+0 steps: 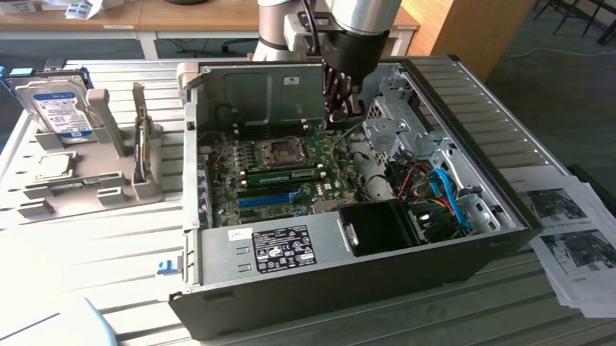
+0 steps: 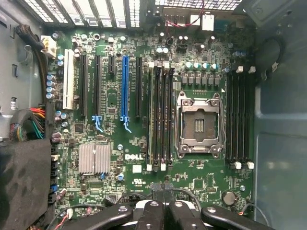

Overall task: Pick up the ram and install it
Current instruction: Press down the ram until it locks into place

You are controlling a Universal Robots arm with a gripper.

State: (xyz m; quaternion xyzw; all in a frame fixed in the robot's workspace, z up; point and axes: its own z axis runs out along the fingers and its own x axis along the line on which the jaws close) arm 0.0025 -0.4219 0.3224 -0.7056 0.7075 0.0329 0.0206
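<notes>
The ram [image 1: 288, 174], a long green stick with black chips, lies in the grey holder to the left of the open computer case. In the wrist view another ram [image 2: 152, 115] stick stands edge-on in the first of the black slots beside the CPU socket [image 2: 200, 124]. My gripper [image 1: 339, 115] hangs above the board towards the back of the case, apart from the ram. Seen from the wrist, my gripper [image 2: 163, 191] has its black fingers pressed together with nothing between them.
The case walls [image 1: 462, 94] ring the board. A bright blue slot [image 1: 267, 198] and a black fan shroud [image 1: 385, 225] sit nearer the front. On the exterior view's left, a grey holder [image 1: 106, 184] carries the silver hard drive [image 1: 58, 108] and a thin upright piece [image 1: 144, 148]. Papers [image 1: 573, 238] lie on the exterior view's right.
</notes>
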